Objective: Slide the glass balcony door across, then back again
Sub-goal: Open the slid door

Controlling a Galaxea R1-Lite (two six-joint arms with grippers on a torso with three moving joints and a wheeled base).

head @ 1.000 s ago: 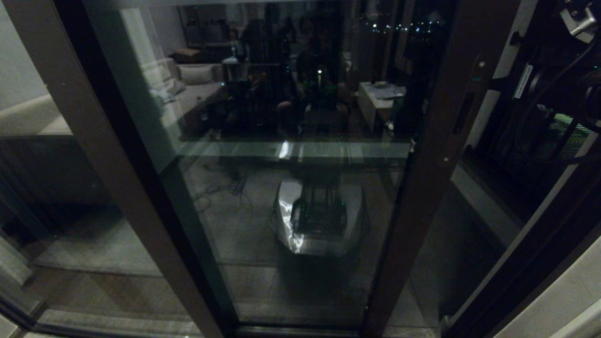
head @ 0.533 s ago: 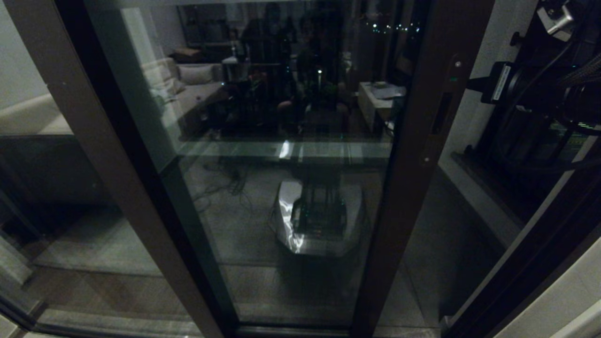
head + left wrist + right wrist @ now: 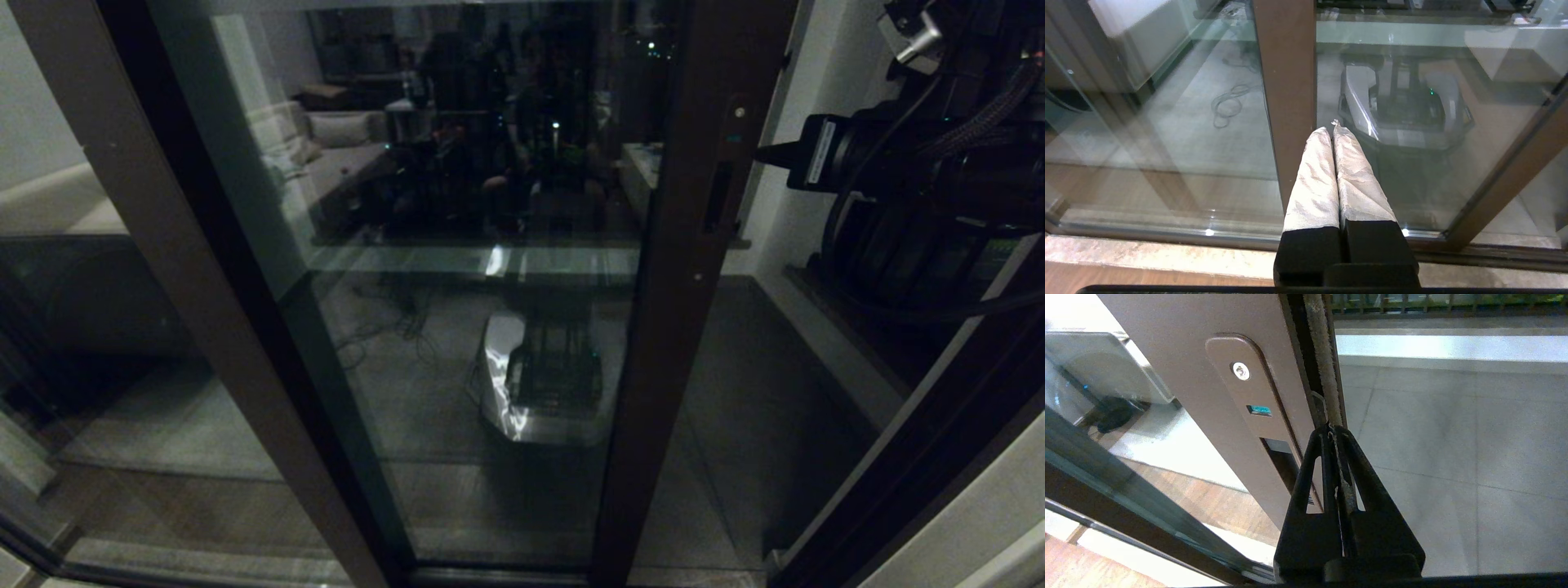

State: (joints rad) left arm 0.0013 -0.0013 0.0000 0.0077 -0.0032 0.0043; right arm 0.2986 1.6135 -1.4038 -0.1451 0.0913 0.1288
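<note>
Jaws closed, right gripper (image 3: 1336, 430) level against glass balcony door (image 3: 1224, 416) edge.

The head camera is looking forward and down from high up at the glass balcony door (image 3: 490, 286), taking in its handle stile (image 3: 694, 245) from top to floor. The right wrist camera is sitting very close to that same stile (image 3: 1216, 400), looking along the right hand (image 3: 1334, 430) at the handle slot and the door's edge. The left wrist camera is looking low, over the left hand (image 3: 1333, 128), at the door's lower glass (image 3: 1412, 122), where the robot's base is showing in reflection, as in the head view.
</note>
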